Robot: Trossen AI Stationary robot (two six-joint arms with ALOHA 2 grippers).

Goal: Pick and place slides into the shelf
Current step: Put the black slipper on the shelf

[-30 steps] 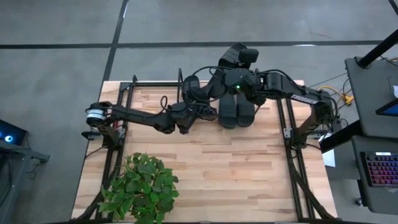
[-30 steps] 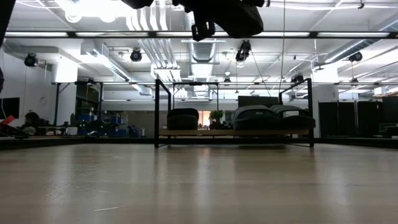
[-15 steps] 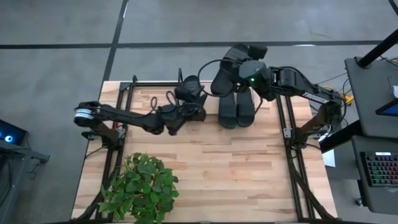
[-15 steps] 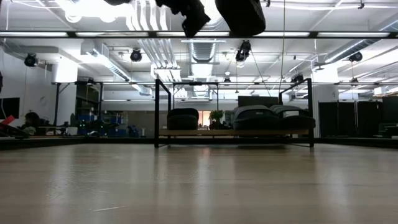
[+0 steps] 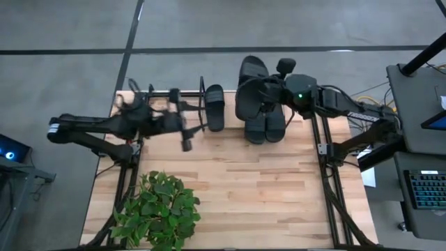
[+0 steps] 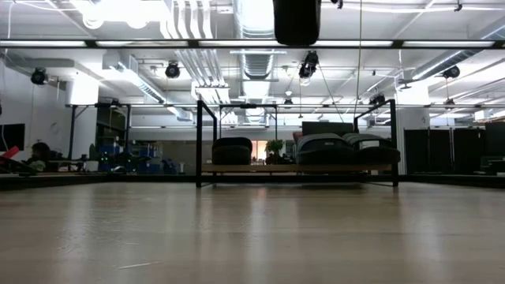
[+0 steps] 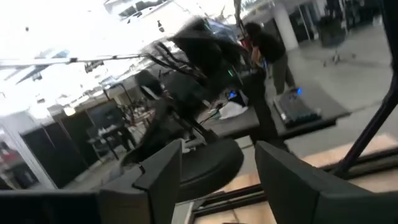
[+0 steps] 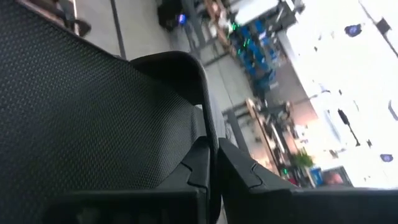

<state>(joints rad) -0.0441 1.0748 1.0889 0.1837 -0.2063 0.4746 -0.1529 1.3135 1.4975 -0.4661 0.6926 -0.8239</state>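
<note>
Slide [image 5: 249,90] carried above shelf [image 5: 203,89], in the gap between the lone slide [image 5: 214,107] and the pair [image 5: 265,124] already shelved. Right gripper [image 5: 267,93] clamped tight on its strap, a thin edge pinched between the jaws. Probably light, rubbery, flexible, not fragile; best taken by strap or sole rim. Left gripper [image 5: 182,120] off to the shelf's far side, jaws apart, empty.

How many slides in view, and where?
4. One slide on the shelf, left side; two side by side on its right; one held above by the right gripper. None seem hidden.
</note>
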